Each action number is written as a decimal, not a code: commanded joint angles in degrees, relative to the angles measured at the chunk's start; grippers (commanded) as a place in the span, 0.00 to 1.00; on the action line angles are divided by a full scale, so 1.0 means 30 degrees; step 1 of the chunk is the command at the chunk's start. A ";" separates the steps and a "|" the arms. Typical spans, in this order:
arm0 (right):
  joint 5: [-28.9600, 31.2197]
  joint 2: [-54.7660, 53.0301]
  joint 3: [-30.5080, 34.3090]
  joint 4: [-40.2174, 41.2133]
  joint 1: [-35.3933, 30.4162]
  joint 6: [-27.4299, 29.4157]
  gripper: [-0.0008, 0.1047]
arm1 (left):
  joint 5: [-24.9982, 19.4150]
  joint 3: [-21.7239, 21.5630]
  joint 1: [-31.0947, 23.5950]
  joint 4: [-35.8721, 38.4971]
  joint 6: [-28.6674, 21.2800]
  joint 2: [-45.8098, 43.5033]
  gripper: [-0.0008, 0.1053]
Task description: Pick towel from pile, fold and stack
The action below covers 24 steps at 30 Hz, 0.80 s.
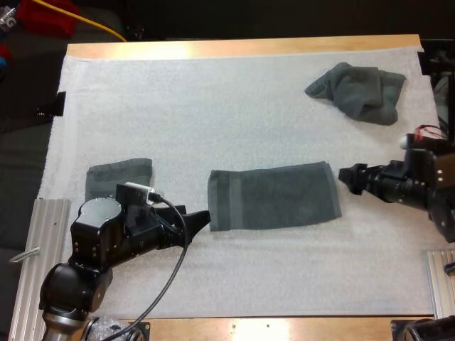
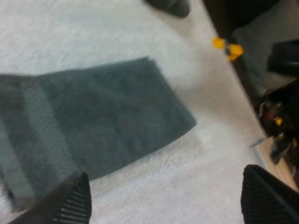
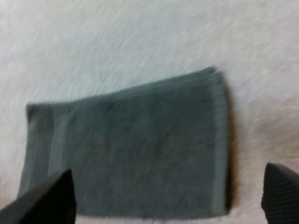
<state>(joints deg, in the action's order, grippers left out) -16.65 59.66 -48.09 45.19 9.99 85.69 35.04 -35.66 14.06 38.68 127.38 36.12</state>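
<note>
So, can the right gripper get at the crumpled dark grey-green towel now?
Probably yes. The right gripper is open and empty, and only bare white mat lies between it and the crumpled dark grey-green towel.

all three towels are the same dark grey-green: flat towel [image 1: 274, 195], folded towel [image 1: 117, 177], crumpled towel [image 1: 359, 91]. the flat one has a slightly paler woven band near one end. mat [image 1: 213, 106] is white and kinda speckly, table [image 1: 242, 47] light wood. left gripper [image 1: 202, 219] and right gripper [image 1: 346, 175] are black with finely ribbed pads [image 2: 74, 205]
</note>
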 commanded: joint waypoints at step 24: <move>-0.2147 0.7730 -0.0191 -0.2130 -0.1497 0.2018 0.75 | 0.0445 -0.0115 0.0069 -0.0408 0.0429 -0.0061 0.62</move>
<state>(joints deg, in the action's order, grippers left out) -22.67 82.68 -48.26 39.20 5.81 90.81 35.82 -35.66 14.06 38.02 128.53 36.12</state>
